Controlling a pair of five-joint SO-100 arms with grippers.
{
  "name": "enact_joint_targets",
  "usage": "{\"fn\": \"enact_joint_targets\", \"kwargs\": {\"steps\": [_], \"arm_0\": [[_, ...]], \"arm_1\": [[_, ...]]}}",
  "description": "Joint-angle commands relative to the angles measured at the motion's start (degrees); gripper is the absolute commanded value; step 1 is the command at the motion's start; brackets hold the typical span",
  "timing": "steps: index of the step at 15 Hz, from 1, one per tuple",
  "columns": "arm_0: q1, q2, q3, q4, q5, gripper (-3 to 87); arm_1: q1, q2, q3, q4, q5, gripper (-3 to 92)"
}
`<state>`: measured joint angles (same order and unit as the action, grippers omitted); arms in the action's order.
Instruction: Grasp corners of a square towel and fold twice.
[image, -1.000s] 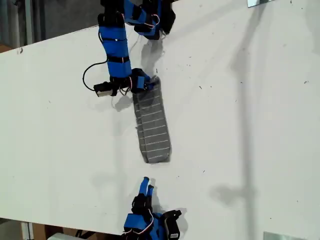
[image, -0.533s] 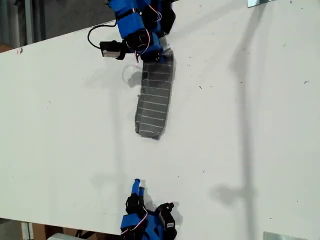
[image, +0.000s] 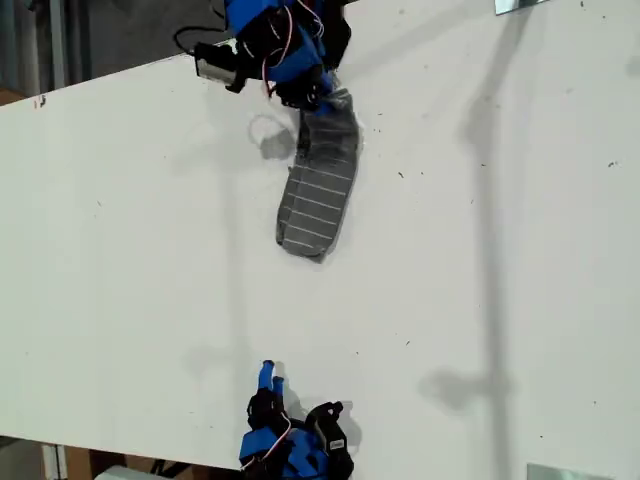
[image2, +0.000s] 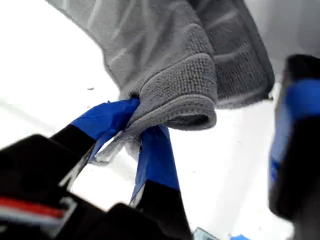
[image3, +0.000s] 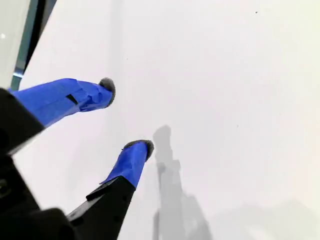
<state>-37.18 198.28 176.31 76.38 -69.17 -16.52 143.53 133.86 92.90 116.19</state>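
My first gripper (image2: 137, 130) pinches a bunched edge of the towel (image: 320, 185); its blue-taped fingers (image2: 107, 120) are closed on the thick grey hem. In the exterior view the striped cloth, folded into a narrow strip, trails from that gripper (image: 312, 95) near the top edge down across the white table (image: 500, 250) toward the middle. My second gripper (image3: 127, 117) sits at that view's bottom edge (image: 268, 375), well apart from the towel, jaws spread with only bare table between them. I can read no writing or labels anywhere.
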Motion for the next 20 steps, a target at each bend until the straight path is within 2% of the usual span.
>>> {"fn": "enact_joint_targets", "kwargs": {"steps": [1, 3, 5, 10, 11, 13, 16, 20], "arm_0": [[-0.35, 0.44, -0.18, -0.7, -0.7, 19.4], [-0.26, 0.44, -0.09, -0.7, -0.79, 19.4], [-0.35, 0.44, -0.09, -0.7, -0.79, 19.4], [-0.18, 0.44, 0.0, -0.7, -1.05, 19.3], [-0.18, 0.44, 0.0, -0.7, -1.23, 19.3], [-0.18, 0.44, 0.09, -0.7, -1.23, 19.3], [-0.09, 0.44, 0.09, -0.7, -1.23, 19.3], [0.0, 0.44, 0.09, -0.7, -0.97, 19.3]], "arm_1": [[11.6, 6.94, -3.43, -11.07, -23.64, -0.2], [17.23, 9.23, -8.61, -14.85, -35.68, -0.2], [19.16, 8.35, -13.1, -20.57, -44.91, -0.2], [18.72, -5.19, -17.31, -35.95, -56.34, -0.2], [18.28, -12.04, -20.57, -35.68, -56.51, -0.2], [18.19, -32.43, -35.24, -27.69, -55.81, -0.2], [19.34, -58.54, -60.73, -19.95, -58.36, -0.2], [21.53, -67.06, -69.52, -21.27, -63.11, -0.2]]}}
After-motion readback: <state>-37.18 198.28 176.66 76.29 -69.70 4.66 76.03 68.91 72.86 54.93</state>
